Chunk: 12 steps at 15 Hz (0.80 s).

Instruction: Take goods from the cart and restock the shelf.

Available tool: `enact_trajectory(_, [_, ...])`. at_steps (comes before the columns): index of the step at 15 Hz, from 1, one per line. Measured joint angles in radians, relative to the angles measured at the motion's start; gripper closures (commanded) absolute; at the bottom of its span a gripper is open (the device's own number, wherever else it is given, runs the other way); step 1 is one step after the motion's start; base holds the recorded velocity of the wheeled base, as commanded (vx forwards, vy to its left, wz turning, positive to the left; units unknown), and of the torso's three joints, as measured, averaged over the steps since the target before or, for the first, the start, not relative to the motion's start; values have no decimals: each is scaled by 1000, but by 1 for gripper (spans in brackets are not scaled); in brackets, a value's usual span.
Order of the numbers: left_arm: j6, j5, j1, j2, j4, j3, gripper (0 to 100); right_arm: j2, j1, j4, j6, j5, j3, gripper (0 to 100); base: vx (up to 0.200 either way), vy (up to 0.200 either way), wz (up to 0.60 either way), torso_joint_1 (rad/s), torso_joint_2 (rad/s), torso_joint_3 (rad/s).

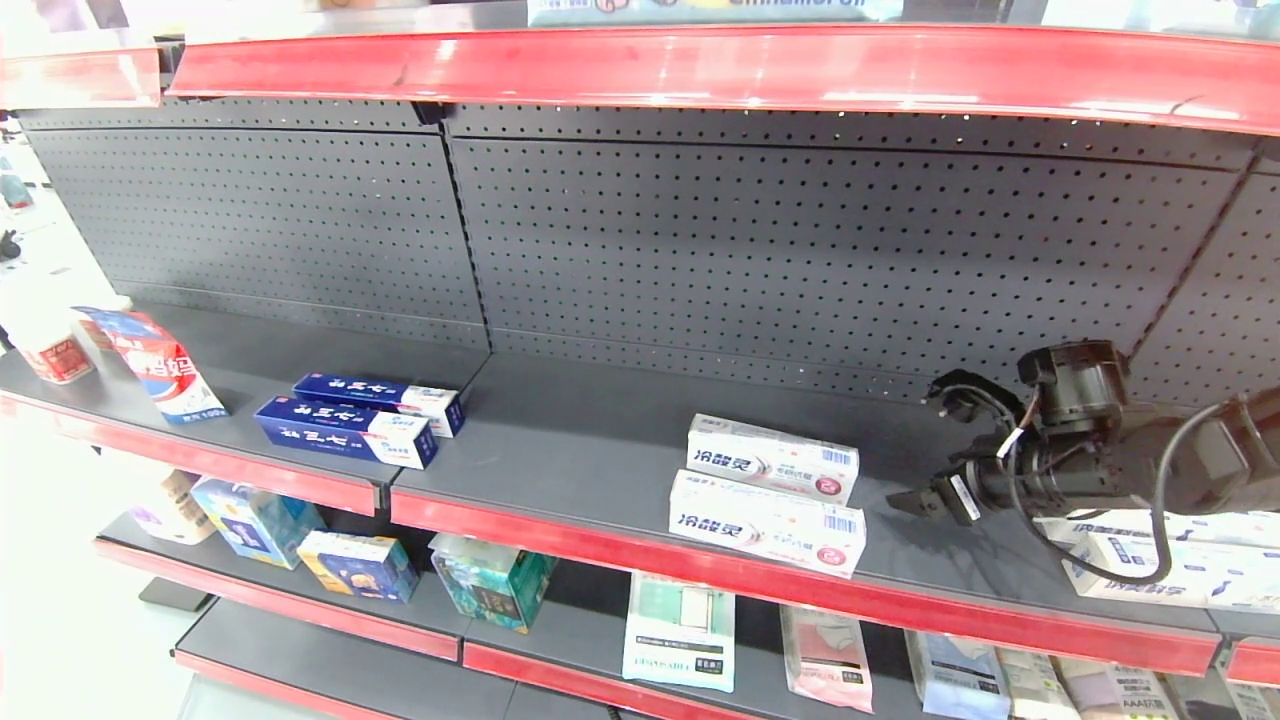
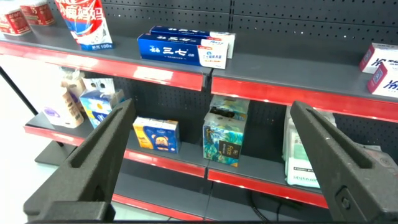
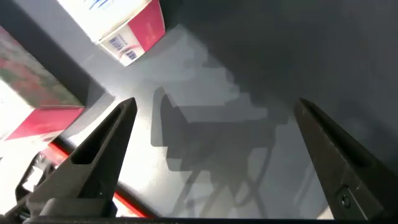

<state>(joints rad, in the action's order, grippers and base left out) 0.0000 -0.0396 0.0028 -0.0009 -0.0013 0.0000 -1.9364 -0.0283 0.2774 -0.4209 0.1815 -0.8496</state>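
White toothpaste boxes (image 1: pixel 765 525) lie near the right gripper (image 3: pixel 214 112), fingers (image 3: pixel 99 155) spread apart.

Under the black right gripper (image 1: pixel 915 500) the shelf (image 1: pixel 600 440) is dark grey, edged glossy red; the back panel (image 1: pixel 800 260) behind it is grey, dotted with even holes. The toothpaste boxes (image 1: pixel 765 525) just beside its tips are white with blue lettering and pink ends. The blue boxes (image 1: pixel 340 430) well past them have white ends.

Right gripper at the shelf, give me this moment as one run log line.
right gripper: open, empty, above shelf beside white toothpaste boxes | left gripper: open, empty, facing lower shelves
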Motion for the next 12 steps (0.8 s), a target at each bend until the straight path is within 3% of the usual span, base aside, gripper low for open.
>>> enact_trajectory(7, [0, 0, 0, 0, 0, 0, 0, 154, -13, 43, 183, -80, 123, 0, 0, 0, 0, 0, 0, 0])
enact_trajectory(12, [0, 0, 0, 0, 0, 0, 0, 282, -30, 56, 196, -116, 301, 0, 0, 0, 0, 0, 0, 0])
